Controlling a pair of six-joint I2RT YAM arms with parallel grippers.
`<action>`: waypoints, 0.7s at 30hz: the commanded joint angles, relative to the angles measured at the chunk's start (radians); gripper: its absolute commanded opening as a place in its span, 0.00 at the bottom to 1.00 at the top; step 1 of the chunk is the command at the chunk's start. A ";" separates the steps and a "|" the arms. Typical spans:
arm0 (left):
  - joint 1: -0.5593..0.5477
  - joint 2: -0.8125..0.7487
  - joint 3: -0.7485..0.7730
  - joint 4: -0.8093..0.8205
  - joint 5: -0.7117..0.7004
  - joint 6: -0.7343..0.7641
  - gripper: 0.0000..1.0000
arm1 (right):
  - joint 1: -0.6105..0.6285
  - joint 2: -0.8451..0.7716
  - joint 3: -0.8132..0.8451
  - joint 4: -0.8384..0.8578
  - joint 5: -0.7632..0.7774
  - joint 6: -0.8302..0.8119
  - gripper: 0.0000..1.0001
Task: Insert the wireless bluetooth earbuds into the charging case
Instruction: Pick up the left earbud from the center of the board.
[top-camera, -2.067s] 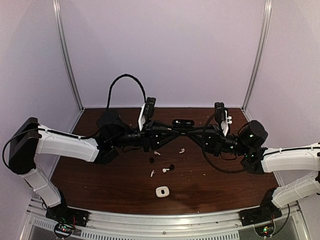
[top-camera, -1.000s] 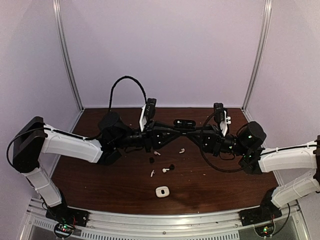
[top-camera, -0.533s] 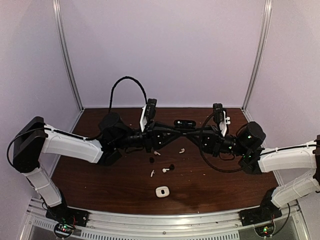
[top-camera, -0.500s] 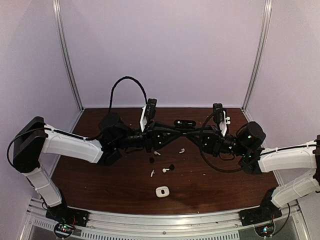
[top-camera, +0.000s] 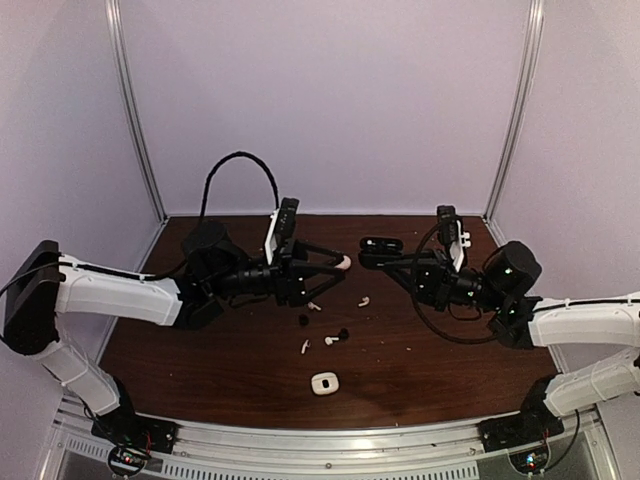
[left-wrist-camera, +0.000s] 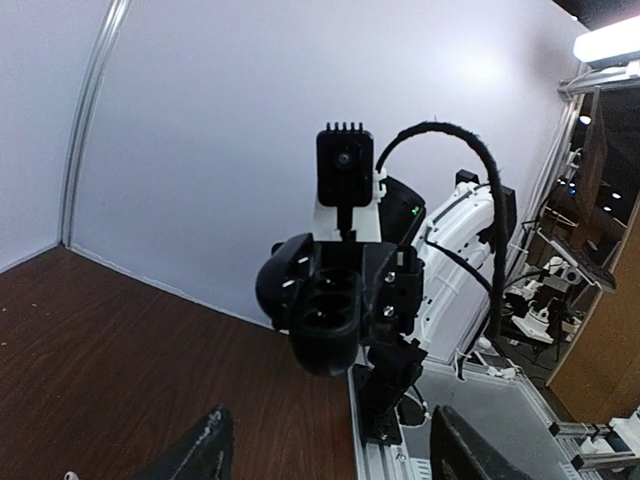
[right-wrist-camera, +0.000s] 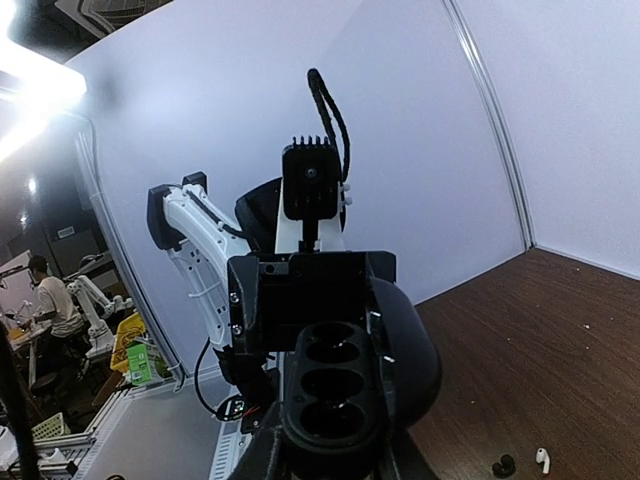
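**Black case aloft in the right hand, earbuds loose on the table**

I take the white charging case (top-camera: 323, 383), which sits closed on the table (top-camera: 200, 370) in front of the arm bases, as my reference.

The earbuds (top-camera: 328, 341) all lie beyond it, none of them touching it. Two whitish ones are nearest, just past the case. Two small black ones are a little farther back. The last two whitish ones are farthest, one of them off to the right.

Well beyond and to the right of the white case, my right hand (top-camera: 392, 254) is above the table, clamped tight on the black charging case (top-camera: 376, 244). In the right wrist view that case's open wells (right-wrist-camera: 335, 385) face the camera, and I see nothing in them.

Beyond the white case and slightly left, my left hand (top-camera: 338, 268) hangs in the air facing the right one, a clear gap between the two. Its fingers (left-wrist-camera: 200, 450) are spread wide, and I see nothing between them in the wrist view. From above there is a pale speck at the fingertip, but I cannot tell what it is.
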 joint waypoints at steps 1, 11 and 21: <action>0.047 -0.108 -0.046 -0.203 -0.090 0.102 0.69 | -0.036 -0.061 -0.025 -0.086 0.007 -0.051 0.02; 0.081 -0.080 0.101 -0.915 -0.322 0.374 0.68 | -0.078 -0.208 -0.058 -0.396 0.062 -0.198 0.02; 0.156 0.072 0.233 -1.007 -0.283 0.384 0.63 | -0.083 -0.266 -0.075 -0.474 0.024 -0.277 0.00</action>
